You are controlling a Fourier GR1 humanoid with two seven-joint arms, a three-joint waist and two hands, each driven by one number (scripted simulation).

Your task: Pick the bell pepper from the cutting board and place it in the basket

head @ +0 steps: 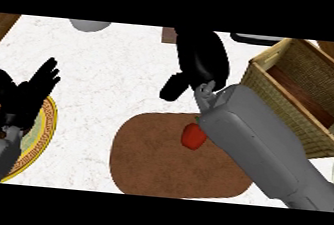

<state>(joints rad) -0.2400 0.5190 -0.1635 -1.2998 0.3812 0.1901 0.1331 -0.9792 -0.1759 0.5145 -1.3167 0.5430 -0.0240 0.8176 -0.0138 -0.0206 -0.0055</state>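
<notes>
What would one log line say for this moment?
bell pepper: on cutting board | right hand: beyond pepper, empty | left hand: resting | basket: right

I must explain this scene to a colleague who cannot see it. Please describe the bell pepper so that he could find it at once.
Find the brown cutting board low on the white counter. The bell pepper lies on its right part, beside the grey right forearm. It is the only small red thing in the view.

We see a white speckled desk [106,79] with a gold-rimmed yellow plate [40,138] near its left edge; at the far edge sit a grey rounded object [89,25] and a dark-rimmed item [254,39], both partly cut off
</notes>
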